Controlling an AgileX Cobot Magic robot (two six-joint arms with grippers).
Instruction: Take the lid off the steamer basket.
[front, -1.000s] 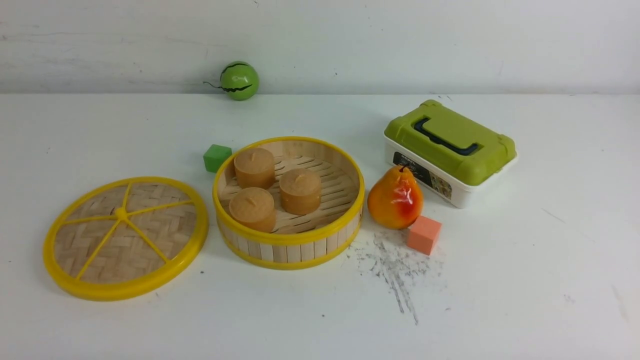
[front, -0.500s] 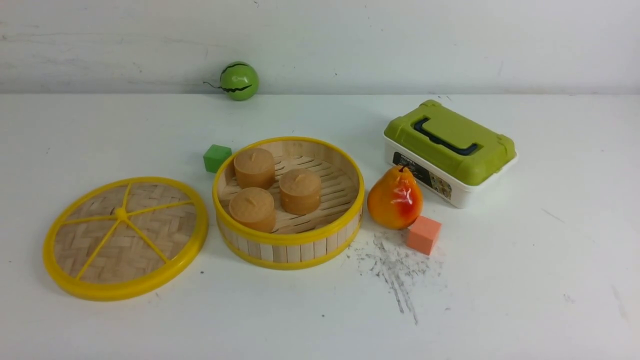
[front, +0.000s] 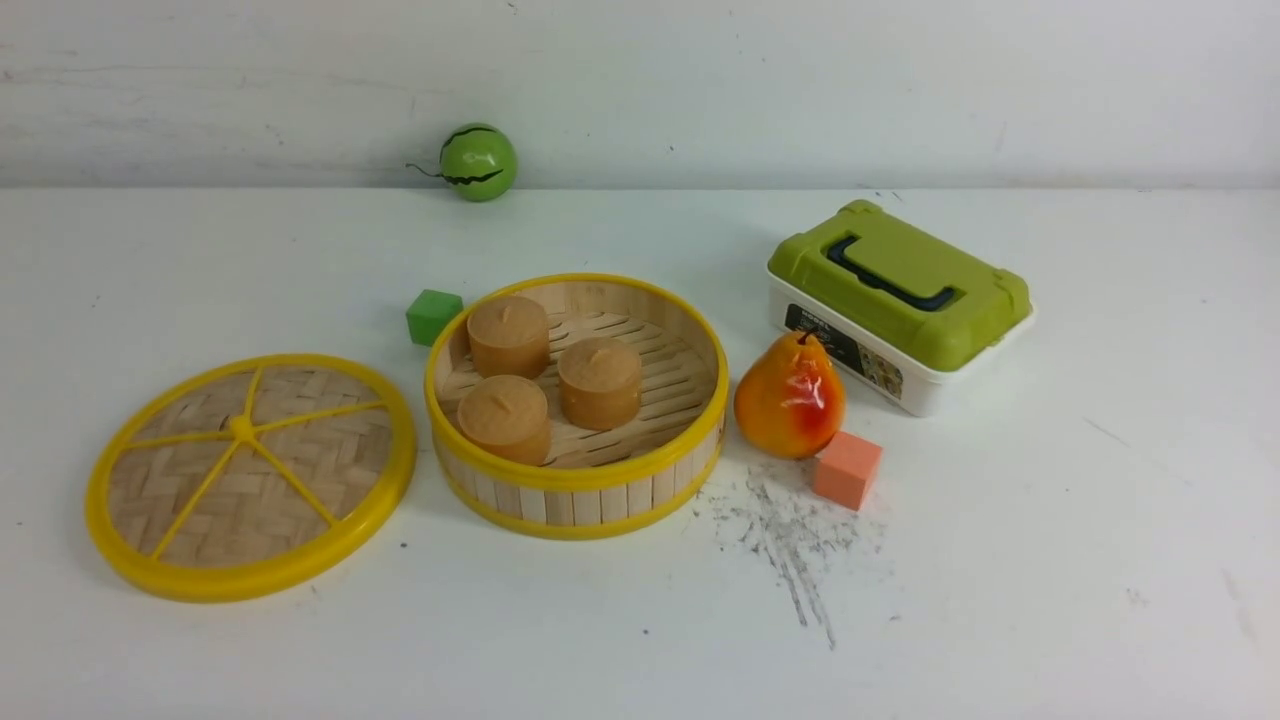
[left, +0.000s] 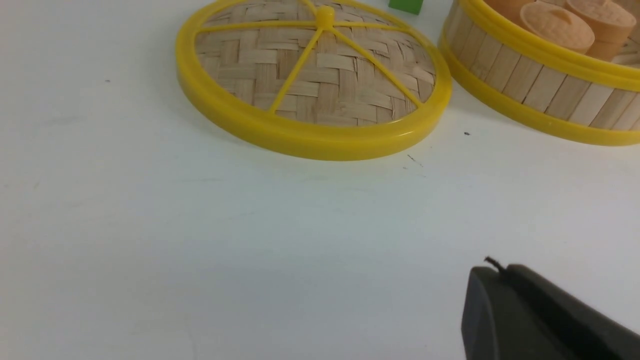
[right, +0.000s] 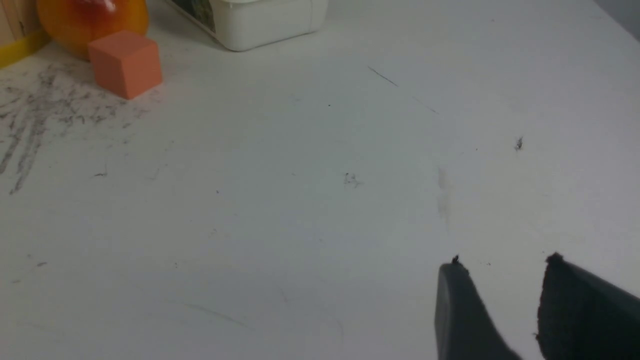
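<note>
The lid (front: 250, 476) lies flat on the white surface (front: 1000, 560), off the steamer basket (front: 577, 405) and just to its left, the two yellow rims close but with a sliver of surface between them. The basket sits open, three tan round buns (front: 552, 385) resting on its slatted floor. A small green cube (front: 433, 316) sits at the basket's far left edge, and a green ball (front: 479, 161) lies back by the wall. On the basket's right stands an orange-red pear (front: 790, 396), an orange cube (front: 847, 469) just beside it, and behind them a white box with an olive-green lid (front: 900, 300). Neither arm shows from the front. In the left wrist view the left pincer (left: 505, 280) appears as one dark mass, closed on nothing, over bare surface well away from the lid. In the right wrist view the right pincer (right: 502, 272) hangs over bare surface, its two dark fingers (right: 457, 305) parted with an empty gap between them.
</note>
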